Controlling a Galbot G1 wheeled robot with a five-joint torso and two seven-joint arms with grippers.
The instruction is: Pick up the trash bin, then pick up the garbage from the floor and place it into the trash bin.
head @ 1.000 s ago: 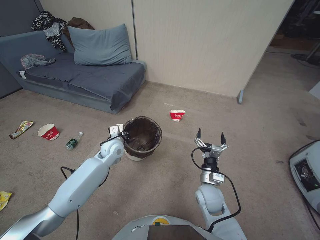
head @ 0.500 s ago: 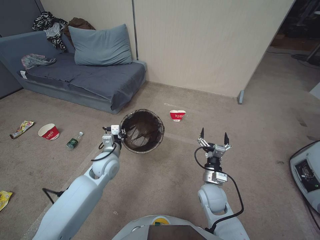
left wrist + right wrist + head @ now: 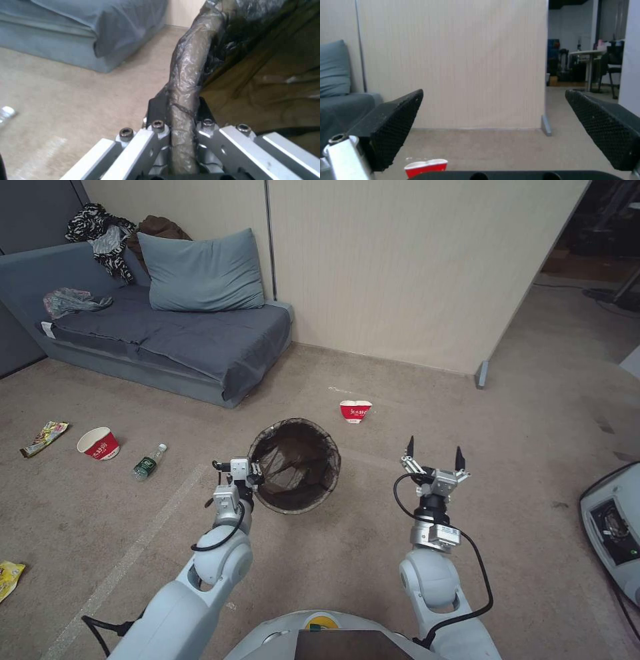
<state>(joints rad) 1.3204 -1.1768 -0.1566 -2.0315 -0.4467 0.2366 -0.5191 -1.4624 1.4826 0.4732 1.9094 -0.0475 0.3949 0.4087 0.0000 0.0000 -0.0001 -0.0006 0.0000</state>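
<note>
Head view puts the trash bin point(image 3: 296, 465) off the floor, hanging tilted from the left claw point(image 3: 254, 476), whose jaws are clamped on the bag-wrapped rim point(image 3: 182, 100). It looks light and stiff, though that film could slide under the pads, so I'd want the hold kept deep over the rim. Just ahead, the right claw point(image 3: 433, 457) hovers with its fingers spread wide, nothing in them. A crushed red cup point(image 3: 355, 411) lies beyond on the carpet point(image 3: 533, 400); it should be feather-light and best pinched at its lip.
</note>
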